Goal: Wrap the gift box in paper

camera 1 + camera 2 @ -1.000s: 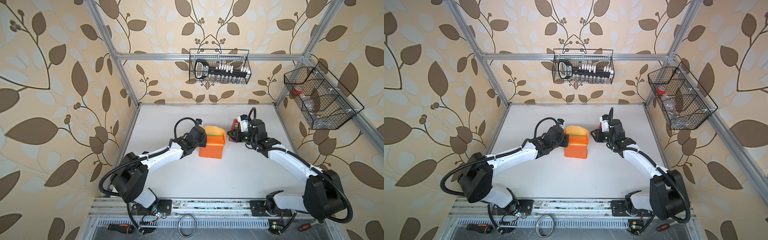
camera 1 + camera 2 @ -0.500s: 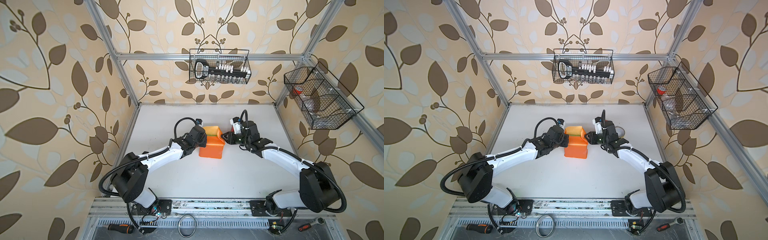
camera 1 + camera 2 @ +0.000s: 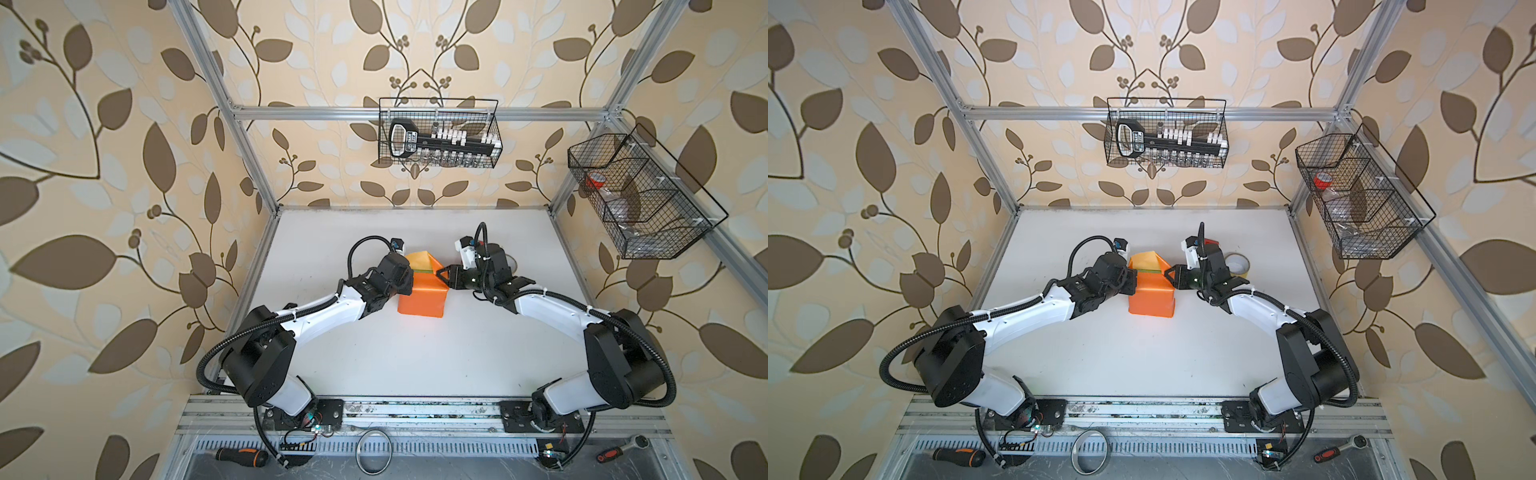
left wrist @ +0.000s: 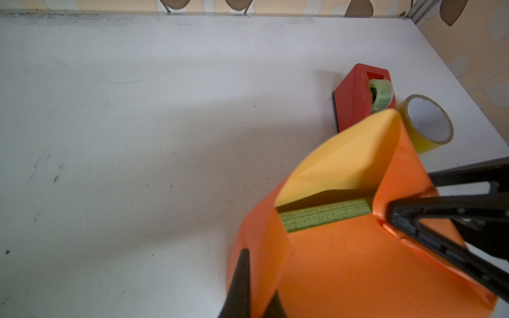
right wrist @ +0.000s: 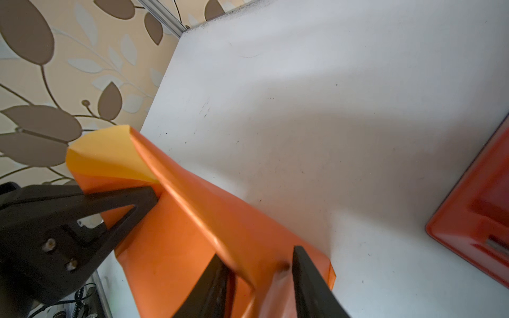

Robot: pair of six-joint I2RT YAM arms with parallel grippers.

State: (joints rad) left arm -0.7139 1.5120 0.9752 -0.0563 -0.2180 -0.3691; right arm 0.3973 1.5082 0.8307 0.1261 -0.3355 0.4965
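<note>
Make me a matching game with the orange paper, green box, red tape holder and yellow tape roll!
Things:
1 glossy orange paper
2 green textured gift box
3 red plastic tape dispenser
4 yellow tape roll

States:
A peeks through a gap
B lies flat, hole up
C folded over the box
D holds a small greenish roll

Pairs: 1-C, 2-A, 3-D, 4-B

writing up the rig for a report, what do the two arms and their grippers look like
The left arm and right arm match: white shells, black joints, ribbed black cable hoses. The left gripper and right gripper have black, triangular, open-frame fingers.
</note>
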